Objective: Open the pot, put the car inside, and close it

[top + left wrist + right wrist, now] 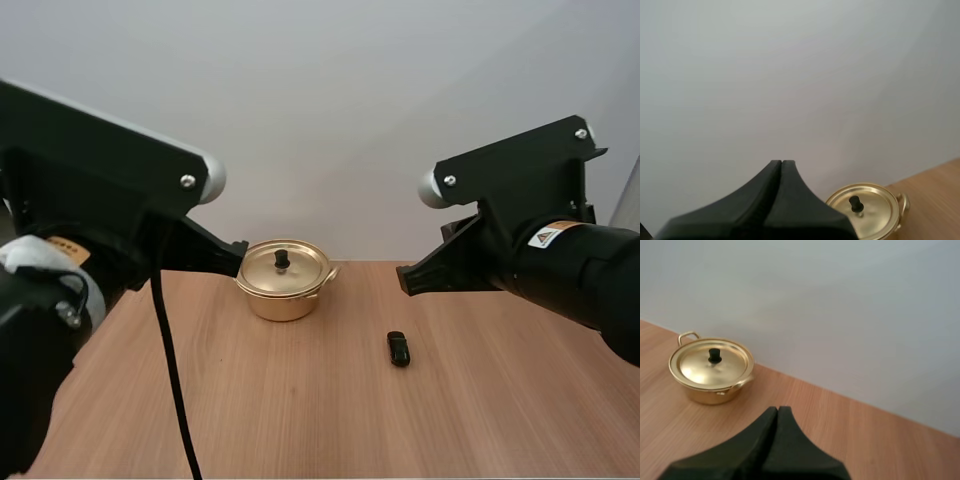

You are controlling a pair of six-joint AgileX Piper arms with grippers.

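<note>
Gold pot (283,292) sits toward the back of the wooden surface (300,420). Its lid (268,270) is on, with the black knob (282,259) upright at centre. The small dark car (399,348) lies on the surface to the pot's right, nearer the arms and well apart from the pot.

Left jaws are clenched on nothing, raised, with the pot beyond them. Right jaws are likewise clenched and empty.

Judgement: the lid is thin metal, light and slick, so take it by the knob. The car is probably hard, light plastic, though too small to be sure. Pinch it across its narrow sides.
</note>
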